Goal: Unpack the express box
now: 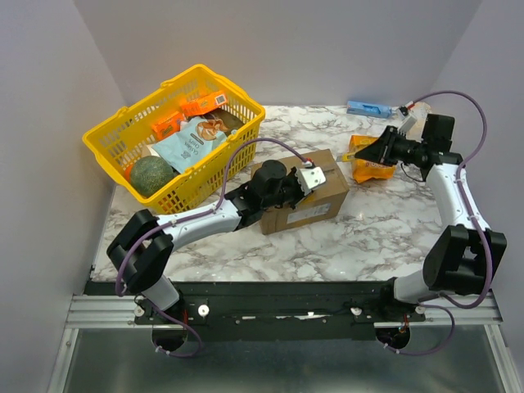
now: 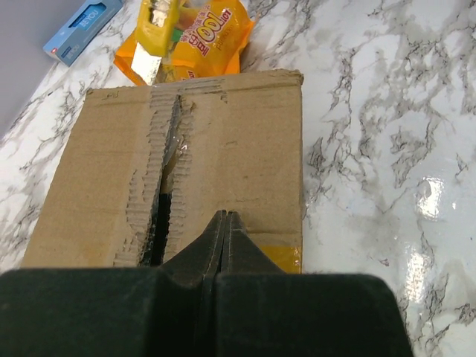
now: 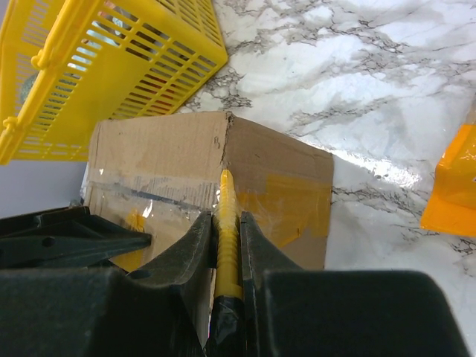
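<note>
The express box [image 1: 315, 201] is a brown carton lying at the table's middle. Its top seam [image 2: 167, 175] is torn and slit open, with yellow sticker near my fingertips. My left gripper [image 1: 296, 183] is shut and empty, its tips [image 2: 225, 217] right over the box top at its near end. My right gripper [image 1: 370, 152] is shut on a yellow utility knife [image 3: 227, 223] and is held off the box's right end, the knife tip pointing at the box corner [image 3: 227, 126]. The knife also shows in the left wrist view [image 2: 156, 30].
A yellow plastic basket [image 1: 106, 135] with snacks and a green ball stands at the back left, close to the box. An orange snack packet [image 1: 372, 170] lies right of the box. A blue packet [image 1: 368, 108] lies at the back right.
</note>
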Robot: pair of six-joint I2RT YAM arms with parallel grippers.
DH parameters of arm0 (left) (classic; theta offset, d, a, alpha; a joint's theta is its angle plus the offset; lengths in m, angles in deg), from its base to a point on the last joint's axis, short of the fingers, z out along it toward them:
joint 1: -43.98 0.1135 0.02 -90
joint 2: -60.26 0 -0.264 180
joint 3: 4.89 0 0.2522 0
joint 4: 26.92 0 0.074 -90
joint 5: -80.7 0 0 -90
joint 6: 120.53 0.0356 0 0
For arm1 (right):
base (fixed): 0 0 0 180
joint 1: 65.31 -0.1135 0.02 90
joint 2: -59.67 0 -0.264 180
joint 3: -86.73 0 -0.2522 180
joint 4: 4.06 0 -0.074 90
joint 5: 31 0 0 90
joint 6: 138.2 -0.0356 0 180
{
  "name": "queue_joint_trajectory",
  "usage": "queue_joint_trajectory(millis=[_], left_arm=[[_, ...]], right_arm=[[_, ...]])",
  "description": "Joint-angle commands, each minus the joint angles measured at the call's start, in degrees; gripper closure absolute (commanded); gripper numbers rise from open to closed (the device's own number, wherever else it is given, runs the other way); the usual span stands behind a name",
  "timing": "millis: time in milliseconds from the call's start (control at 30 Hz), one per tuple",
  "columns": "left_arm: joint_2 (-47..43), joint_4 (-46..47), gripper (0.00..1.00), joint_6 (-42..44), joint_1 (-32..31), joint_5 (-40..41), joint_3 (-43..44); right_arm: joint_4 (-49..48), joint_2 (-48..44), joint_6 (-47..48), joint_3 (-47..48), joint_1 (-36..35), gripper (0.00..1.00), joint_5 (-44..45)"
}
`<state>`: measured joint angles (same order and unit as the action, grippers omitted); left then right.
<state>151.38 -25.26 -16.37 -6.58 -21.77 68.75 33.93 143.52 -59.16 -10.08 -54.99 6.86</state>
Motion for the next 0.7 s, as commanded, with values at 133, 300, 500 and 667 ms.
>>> queue_joint_trajectory(millis=[133,300,500,667], left_arm=[[5.04,-9.27,1.0,-2.37,1.44,5.53,-2.4],[6.45,-8.83,1.0,-3.87,1.61,6.14,-1.61],[7.33,-9.0,1.0,-5.88,1.87,6.23,-0.73],[8.12,-9.36,1.0,-6.59,2.31,5.44,-0.03]], right_arm=[[7.24,-4.3,1.38,-2.36,0.66,1.0,1.16],[7.85,-7.74,0.5,-5.0,0.66,1.0,2.39],[8.38,-10.02,0.33,-7.73,0.66,1.0,4.85],[8.47,-11.43,-0.46,-8.6,0.66,1.0,5.91]])
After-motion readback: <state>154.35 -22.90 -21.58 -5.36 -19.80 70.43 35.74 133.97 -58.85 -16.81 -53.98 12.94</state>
